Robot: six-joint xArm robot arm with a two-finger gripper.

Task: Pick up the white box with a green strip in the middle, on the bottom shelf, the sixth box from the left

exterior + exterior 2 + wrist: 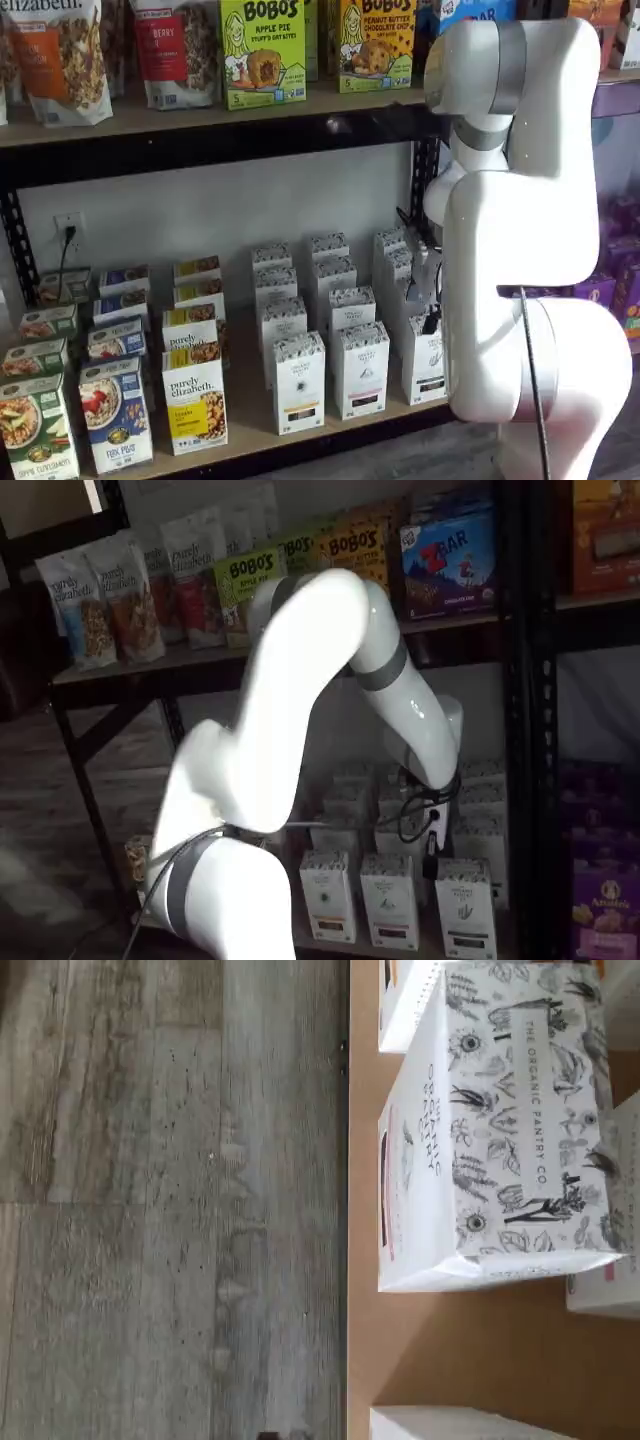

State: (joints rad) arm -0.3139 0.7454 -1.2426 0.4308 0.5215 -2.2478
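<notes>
The white box (424, 362) is the rightmost front carton on the bottom shelf (248, 428), with a dark speckled top and a short dark strip low on its face; the arm hides its right edge. It also shows in a shelf view (465, 910). My gripper (430, 852) hangs just above and in front of it; only dark fingers and a cable show, with no plain gap. It is a small dark shape in a shelf view (432, 322). The wrist view shows a white carton (490, 1130) with a botanical print top, standing on the pale board (450, 1350).
Two more white speckled-top cartons (298, 385) (360, 370) stand left of the white box, with rows behind. A purely elizabeth box (195, 400) and cereal boxes (115, 415) are further left. The white arm (520, 250) stands in front. Grey plank floor (170, 1200) lies below the shelf edge.
</notes>
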